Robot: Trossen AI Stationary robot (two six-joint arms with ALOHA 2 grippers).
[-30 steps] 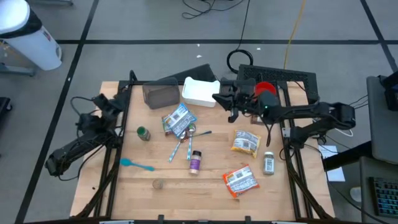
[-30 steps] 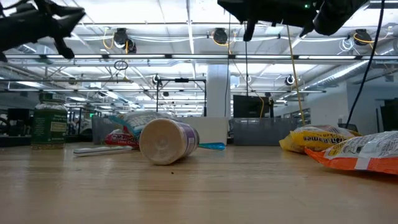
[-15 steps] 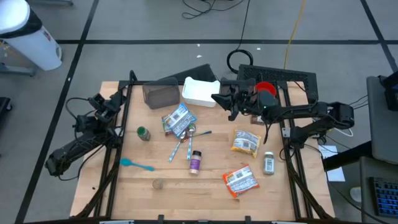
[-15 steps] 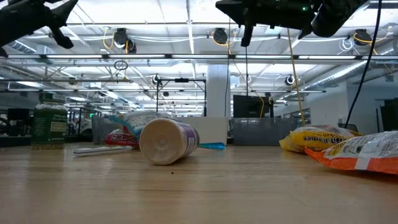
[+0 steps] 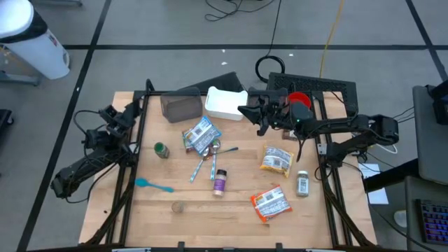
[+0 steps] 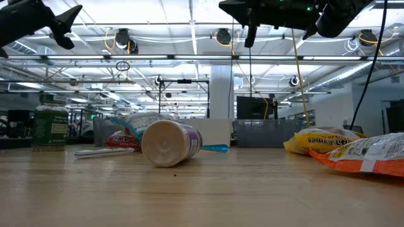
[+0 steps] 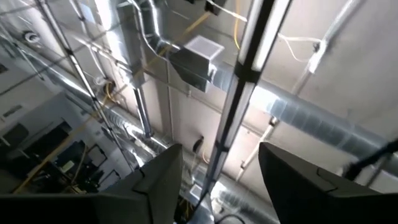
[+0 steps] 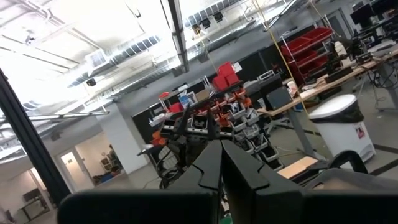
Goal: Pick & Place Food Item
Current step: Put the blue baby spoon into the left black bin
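Wooden table (image 5: 238, 217): nearest edge bare; a brown lid-like disc (image 5: 178, 207) lies well short of both pincers.
Left arm: held high at the table's left edge, wrist tipped upward toward the ceiling.
Right arm: reaches in from the right, raised above the table's far side.
Food items: orange snack bag (image 5: 270, 203) and yellow snack bag (image 5: 276, 160) lie on the near side of the right pincer, the yellow one closer to it.
Other things: purple bottle (image 5: 220, 182) on its side, spoons (image 5: 207, 159), blue packet (image 5: 201, 134) and green jar (image 5: 162, 150) between the two pincers; white tray (image 5: 225, 103) just beside the right pincer.
Left pincer (image 5: 112, 116): fingers (image 7: 163, 180) parted with ceiling pipes visible between them, nothing held.
Right pincer (image 5: 246, 112): fingers pressed together, empty, off the table.
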